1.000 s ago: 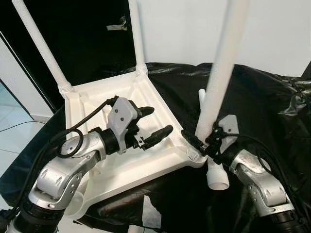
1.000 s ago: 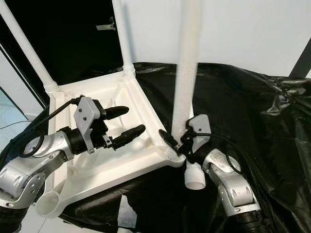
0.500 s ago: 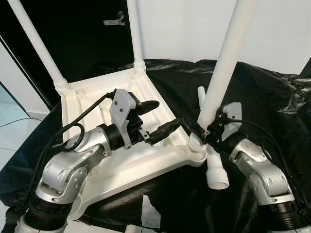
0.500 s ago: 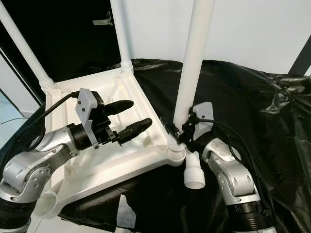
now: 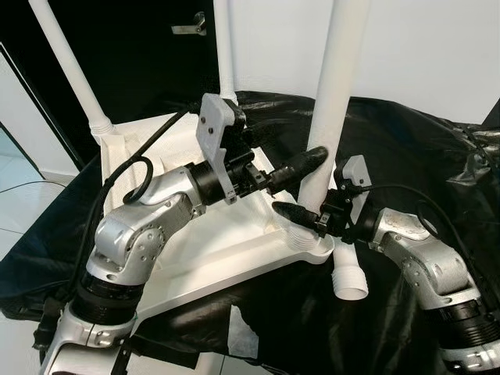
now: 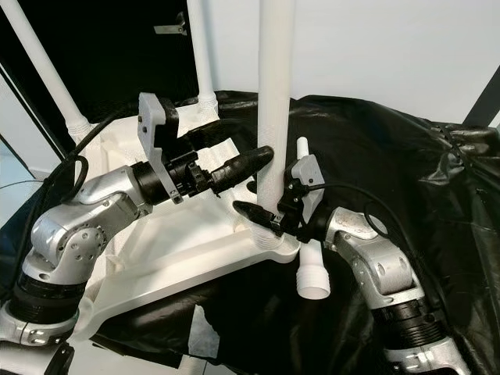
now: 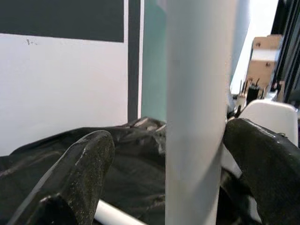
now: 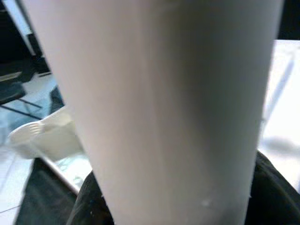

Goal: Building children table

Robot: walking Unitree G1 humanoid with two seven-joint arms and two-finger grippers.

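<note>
A white plastic children's table top (image 5: 187, 258) is laid upside down on a surface covered with black sheet (image 5: 422, 164). Two white legs (image 5: 78, 78) are already stood in the far corners. A third white leg (image 5: 337, 86) is held upright at the near corner socket. It is grasped low by the right gripper (image 5: 306, 212), whose fingers are clenched on it. The left gripper (image 5: 301, 164) is placed higher, its fingers spread on both sides of the leg. A loose leg (image 5: 348, 273) is seen just beside the corner.
</note>
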